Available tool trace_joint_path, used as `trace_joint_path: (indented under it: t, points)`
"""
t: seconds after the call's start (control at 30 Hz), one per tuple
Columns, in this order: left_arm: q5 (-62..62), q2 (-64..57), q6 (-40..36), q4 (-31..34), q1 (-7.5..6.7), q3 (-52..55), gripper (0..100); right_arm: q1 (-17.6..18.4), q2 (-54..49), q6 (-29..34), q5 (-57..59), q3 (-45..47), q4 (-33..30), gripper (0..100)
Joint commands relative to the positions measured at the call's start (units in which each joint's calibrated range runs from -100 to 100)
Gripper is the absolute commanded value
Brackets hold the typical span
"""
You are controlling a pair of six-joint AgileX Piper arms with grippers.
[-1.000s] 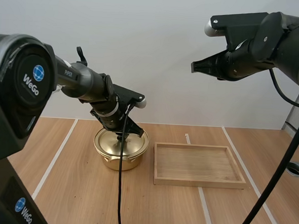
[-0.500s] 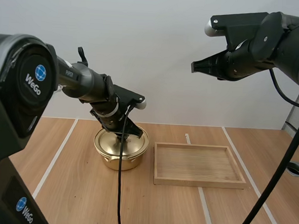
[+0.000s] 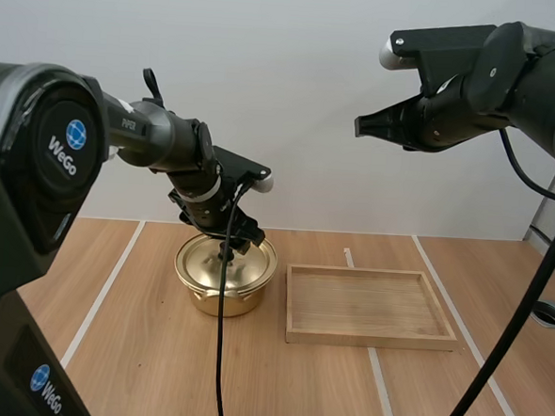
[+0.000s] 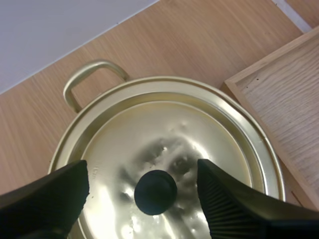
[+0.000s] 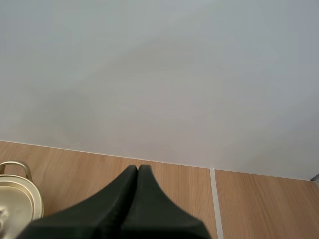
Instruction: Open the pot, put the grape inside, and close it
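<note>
the golden pot (image 3: 220,297) is being carried by the bench (image 3: 145,370), just beside the left edge of the wooden tray (image 3: 371,339) but apart from it. the pot is being covered by its lid (image 4: 164,124), which is sitting flat inside the rim. the left end effector (image 4: 143,174) is being held over the lid with its two fingers (image 4: 55,191) spread apart, one on each side of the black knob (image 4: 155,192). the knob is not being touched by either ribbed face. one loop handle (image 4: 92,74) of the pot is being seen beyond the fingers. the right end effector (image 3: 362,125) is being held high over the bench, well apart from the pot. its fingers are being pressed together into one dark wedge, with nothing between them.
</note>
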Motion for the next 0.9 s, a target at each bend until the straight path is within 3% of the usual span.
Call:
trace_joint_path:
  t: [0.0, 0.53, 0.57, 0.63, 0.7, 0.73, 0.87]
  points:
    - [3.9, -2.8, -0.5, 0.0, -0.1, -4.0, 100, -0.3, -0.8, 0.0, 0.1, 0.0, 0.2, 0]
    - [8.4, -19.3, -1.0, 2.0, -0.1, -20.2, 100, -0.3, -0.8, 0.0, 1.5, 0.0, 0.5, 0]
    - [8.2, -20.3, -1.3, 2.7, -0.1, -20.3, 88, -0.3, -0.8, 0.0, 1.6, 0.0, 0.5, 0]
    - [7.9, -21.9, -1.3, 3.2, -0.1, -20.3, 53, -0.3, -0.8, 0.0, 2.1, 0.0, 0.5, 0]
    - [7.9, -23.3, -1.4, 3.2, -0.1, -20.3, 9, -0.3, -0.8, 0.0, 2.1, 0.0, 0.5, 0]
    - [7.7, -23.8, -1.6, 3.4, -0.1, -20.3, 0, -0.3, -0.8, 0.0, 2.1, 0.0, 0.5, 0]
    - [7.1, -25.3, -2.5, 3.8, -0.1, -20.3, 0, -0.3, -0.8, 0.0, 2.1, 0.0, 2.3, 0]
